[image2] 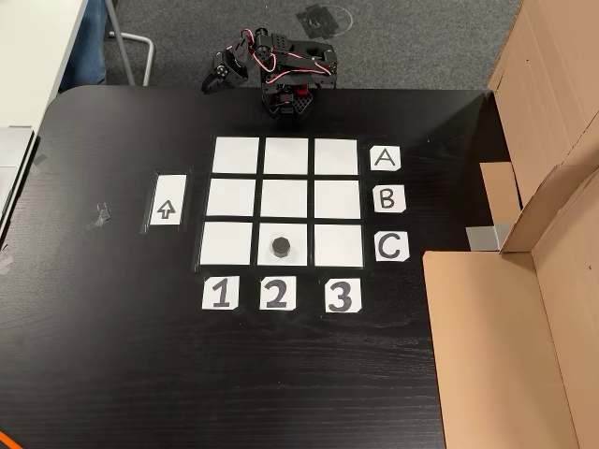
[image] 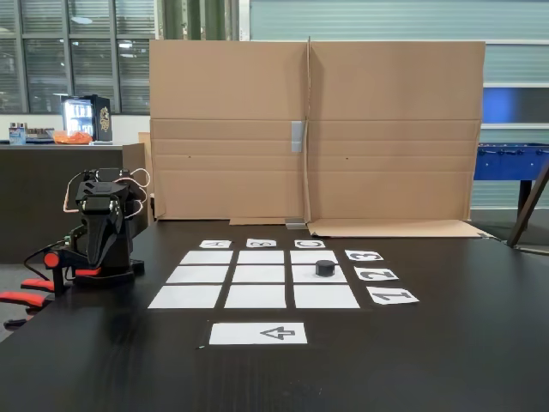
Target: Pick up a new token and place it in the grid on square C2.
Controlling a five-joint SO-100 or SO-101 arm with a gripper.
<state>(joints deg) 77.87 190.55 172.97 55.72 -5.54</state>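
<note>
Looking down in a fixed view, the token point(image2: 280, 247) sits upright on square C2 point(image2: 282, 244) of the grid point(image2: 285, 200), in line with the "C" card point(image2: 391, 247) and the "2" card point(image2: 275, 295), while the arm point(image2: 281, 75) sits folded at the far table edge, well apart. From the low fixed view the token point(image: 325, 268) rests on the same square and the arm point(image: 99, 232) is hunched at left, though I cannot tell how the gripper's jaws stand. Little threatens now; the likeliest slip, I judge, is a fresh reach clipping the light token off its square.
</note>
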